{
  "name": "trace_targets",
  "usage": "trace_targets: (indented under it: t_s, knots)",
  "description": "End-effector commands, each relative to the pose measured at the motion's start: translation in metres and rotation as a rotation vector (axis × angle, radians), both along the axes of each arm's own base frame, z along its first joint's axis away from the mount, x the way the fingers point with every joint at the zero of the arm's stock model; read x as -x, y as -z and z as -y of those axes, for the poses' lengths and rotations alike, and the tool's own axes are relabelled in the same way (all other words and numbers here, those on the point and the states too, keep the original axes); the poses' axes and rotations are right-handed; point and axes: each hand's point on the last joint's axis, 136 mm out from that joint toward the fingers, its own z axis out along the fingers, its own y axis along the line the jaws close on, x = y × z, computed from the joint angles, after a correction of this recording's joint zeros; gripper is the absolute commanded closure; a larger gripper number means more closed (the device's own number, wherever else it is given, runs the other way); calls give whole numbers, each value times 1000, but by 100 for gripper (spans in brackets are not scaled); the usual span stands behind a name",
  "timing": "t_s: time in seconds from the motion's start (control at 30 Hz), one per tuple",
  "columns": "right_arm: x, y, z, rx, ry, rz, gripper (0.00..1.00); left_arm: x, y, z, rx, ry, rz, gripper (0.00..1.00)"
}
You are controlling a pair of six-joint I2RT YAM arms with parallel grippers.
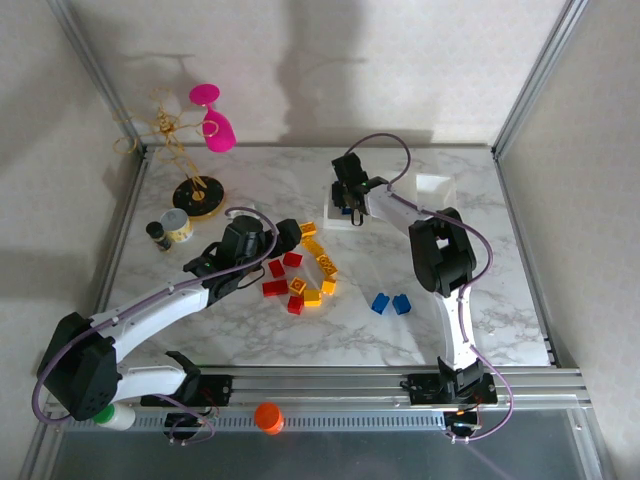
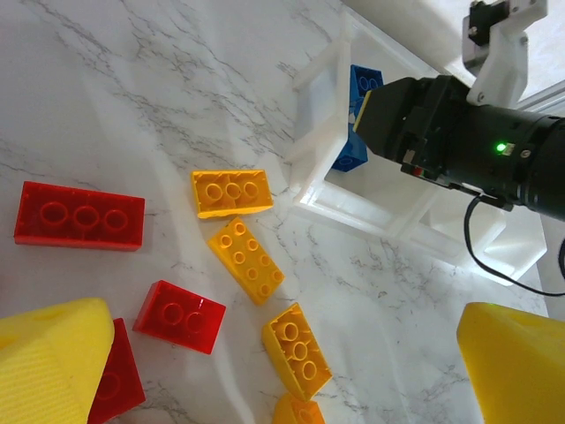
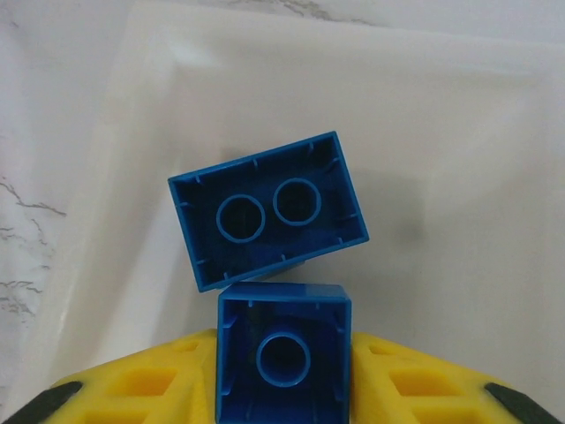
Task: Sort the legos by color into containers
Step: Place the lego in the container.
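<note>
- Right gripper (image 1: 348, 207) hangs over the left tray (image 3: 459, 132) of the containers (image 1: 436, 188), far centre. A small blue brick (image 3: 284, 353) sits between its yellow pads (image 3: 159, 389), hollow side up. I cannot tell whether it is clamped or loose.
- Same tray holds a larger blue brick (image 3: 269, 210), hollow side up, touching the small one.
- Left gripper (image 1: 288, 237) has its fingers spread wide, just left of the red and yellow bricks (image 1: 300, 275) scattered mid-table, near the tray.
- Two blue bricks (image 1: 390, 303) lie together, nearer and right of that scatter.
- Pink goblet (image 1: 215, 125), wire stand (image 1: 197, 195) and round tin (image 1: 177, 225) are at the far left.
- White marbled table (image 1: 250, 325); pale walls (image 1: 400, 60).
</note>
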Motion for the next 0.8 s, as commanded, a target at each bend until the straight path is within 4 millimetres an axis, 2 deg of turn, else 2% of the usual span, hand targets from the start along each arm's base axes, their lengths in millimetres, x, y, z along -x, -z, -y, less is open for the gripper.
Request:
trace_targets:
  t_s: [0.0, 0.53, 0.63, 0.77]
  knots:
    - [-5, -4, -2, 2, -17, -1, 61, -9, -16, -1, 2, -14, 42, 0]
    - [3, -61, -3, -52, -31, 71, 55, -6, -30, -6, 7, -18, 67, 0]
    - [11, -75, -3, -69, -36, 85, 55, -3, -33, -8, 11, -16, 71, 0]
    - [34, -88, -3, -105, -54, 93, 54, 5, -31, -7, 22, 5, 66, 0]
